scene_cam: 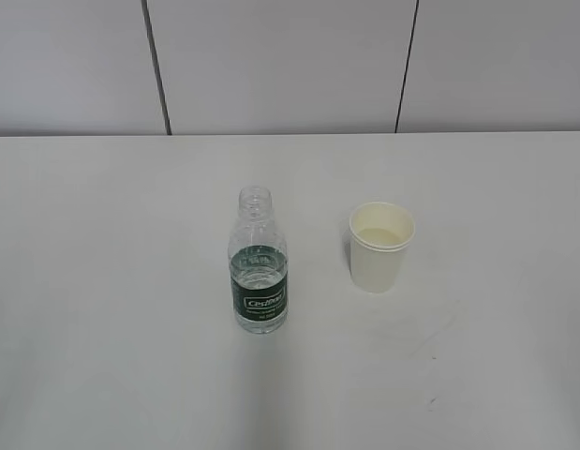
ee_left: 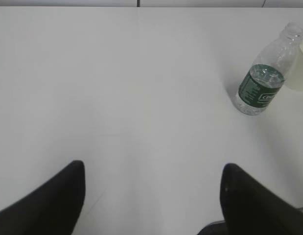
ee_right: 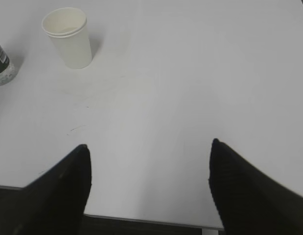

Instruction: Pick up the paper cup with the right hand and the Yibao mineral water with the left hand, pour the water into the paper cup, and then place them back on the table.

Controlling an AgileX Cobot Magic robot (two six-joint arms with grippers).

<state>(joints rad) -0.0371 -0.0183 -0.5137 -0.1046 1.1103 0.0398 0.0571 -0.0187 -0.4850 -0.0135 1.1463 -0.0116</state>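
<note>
The Yibao mineral water bottle (scene_cam: 260,266), clear with a dark green label and no cap, stands upright on the white table (scene_cam: 102,281) near the middle. The off-white paper cup (scene_cam: 380,246) stands upright to its right, apart from it. In the left wrist view the bottle (ee_left: 265,83) is far at the upper right; my left gripper (ee_left: 153,169) is open and empty, well short of it. In the right wrist view the cup (ee_right: 69,37) is at the upper left; my right gripper (ee_right: 149,149) is open and empty over the table's near edge. Neither arm shows in the exterior view.
A grey panelled wall (scene_cam: 290,66) runs behind the table's far edge. The table's near edge (ee_right: 151,220) shows under the right gripper. Faint scuff marks (ee_right: 75,128) lie on the tabletop in front of the cup.
</note>
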